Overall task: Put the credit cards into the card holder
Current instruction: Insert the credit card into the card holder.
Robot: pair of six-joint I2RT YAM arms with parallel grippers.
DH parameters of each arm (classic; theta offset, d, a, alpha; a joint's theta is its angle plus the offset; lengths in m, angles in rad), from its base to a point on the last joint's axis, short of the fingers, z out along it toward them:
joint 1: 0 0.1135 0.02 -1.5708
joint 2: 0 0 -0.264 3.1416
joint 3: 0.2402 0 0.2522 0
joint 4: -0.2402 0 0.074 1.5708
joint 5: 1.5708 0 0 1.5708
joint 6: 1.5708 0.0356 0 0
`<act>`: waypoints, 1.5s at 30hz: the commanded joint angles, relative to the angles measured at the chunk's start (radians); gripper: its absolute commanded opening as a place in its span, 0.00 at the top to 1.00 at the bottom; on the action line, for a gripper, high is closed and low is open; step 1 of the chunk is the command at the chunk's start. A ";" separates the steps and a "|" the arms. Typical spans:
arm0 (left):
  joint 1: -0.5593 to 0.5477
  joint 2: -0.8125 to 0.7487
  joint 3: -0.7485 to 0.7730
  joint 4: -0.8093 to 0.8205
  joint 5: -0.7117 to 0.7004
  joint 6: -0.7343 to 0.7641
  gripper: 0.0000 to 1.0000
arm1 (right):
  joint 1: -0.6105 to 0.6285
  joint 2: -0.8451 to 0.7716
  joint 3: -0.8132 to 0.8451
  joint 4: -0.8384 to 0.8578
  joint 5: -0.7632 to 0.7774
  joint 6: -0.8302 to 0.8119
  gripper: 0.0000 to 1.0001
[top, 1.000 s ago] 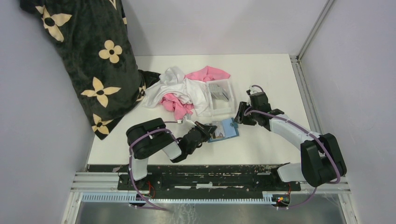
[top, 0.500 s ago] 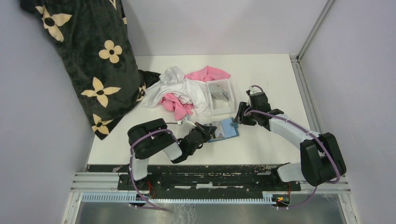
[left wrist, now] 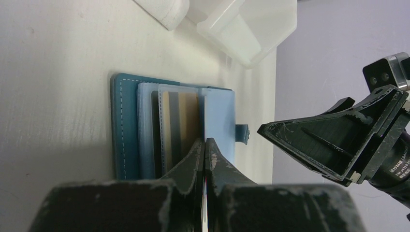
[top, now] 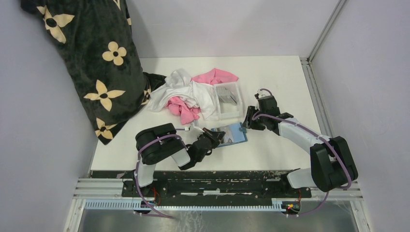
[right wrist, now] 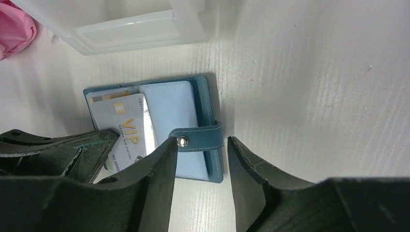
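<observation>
The teal-blue card holder (top: 234, 134) lies open on the table in front of the clear tray. My left gripper (top: 218, 136) is shut on a silver VIP credit card (right wrist: 126, 126), whose far end lies over the holder's left half. In the left wrist view the card shows edge-on (left wrist: 205, 203) between the closed fingers, and a gold-tan card (left wrist: 181, 116) sits in a holder slot. My right gripper (right wrist: 200, 145) is open, with its jaws either side of the holder's snap strap (right wrist: 203, 139). More grey cards (top: 226, 94) lie in the tray.
The clear plastic tray (top: 231, 112) stands just behind the holder. A heap of white and pink clothes (top: 186, 96) lies to its left. A black flowered cloth (top: 92, 63) hangs at the back left. The table's right edge rail (top: 316, 106) is close to the right arm.
My left arm has edged slightly right, but the silver card is still in about the same place over the holder. The right gripper has stayed at the holder's right edge.
</observation>
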 commanded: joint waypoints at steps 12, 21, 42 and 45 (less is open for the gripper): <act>-0.026 0.042 0.032 0.008 -0.102 -0.035 0.97 | -0.002 0.027 0.004 0.039 -0.007 -0.017 0.52; -0.032 0.061 0.049 -0.001 -0.114 -0.020 0.97 | -0.002 0.051 0.013 0.035 -0.009 -0.018 0.52; -0.036 0.054 0.081 -0.043 -0.141 0.108 0.97 | 0.000 0.084 0.025 0.027 -0.010 -0.023 0.52; -0.037 0.061 0.083 -0.041 -0.134 0.113 0.97 | 0.000 0.086 0.026 0.025 -0.009 -0.023 0.52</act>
